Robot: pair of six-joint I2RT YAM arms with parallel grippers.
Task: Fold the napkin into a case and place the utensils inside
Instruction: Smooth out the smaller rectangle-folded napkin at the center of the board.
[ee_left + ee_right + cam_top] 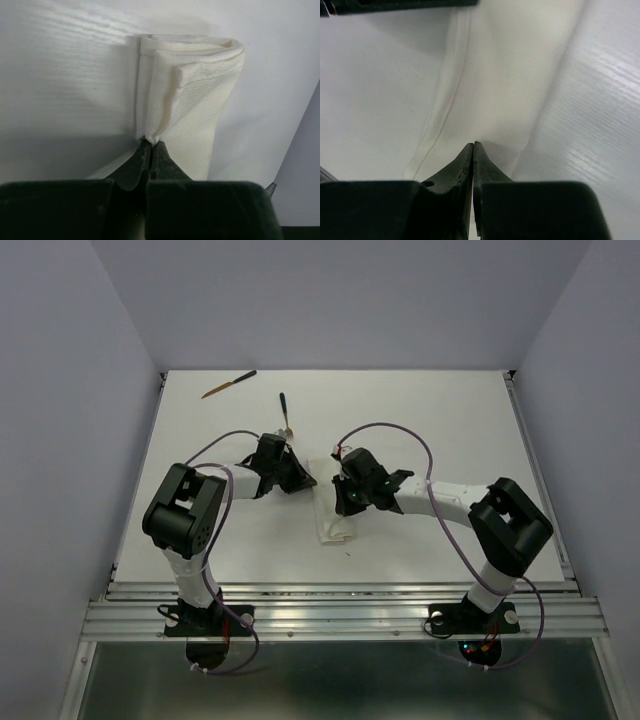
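The napkin (333, 525) lies folded into a narrow white strip, the case, at the table's middle between my two grippers. In the left wrist view the folded napkin (195, 85) shows layered hems, and my left gripper (151, 142) is shut, pinching its near edge. In the top view the left gripper (303, 481) is at the strip's far end. My right gripper (473, 144) is shut, its tips resting on the flat cloth (510, 75), with no fabric seen between them. In the top view it (343, 508) is over the strip's right side. Two utensils lie on the far table: one (229, 384) at far left, one (285, 413) just beyond the left gripper.
The white table (450, 420) is boxed in by pale walls on three sides. A metal rail (340, 615) runs along the near edge by the arm bases. Purple cables (400, 430) loop above both arms.
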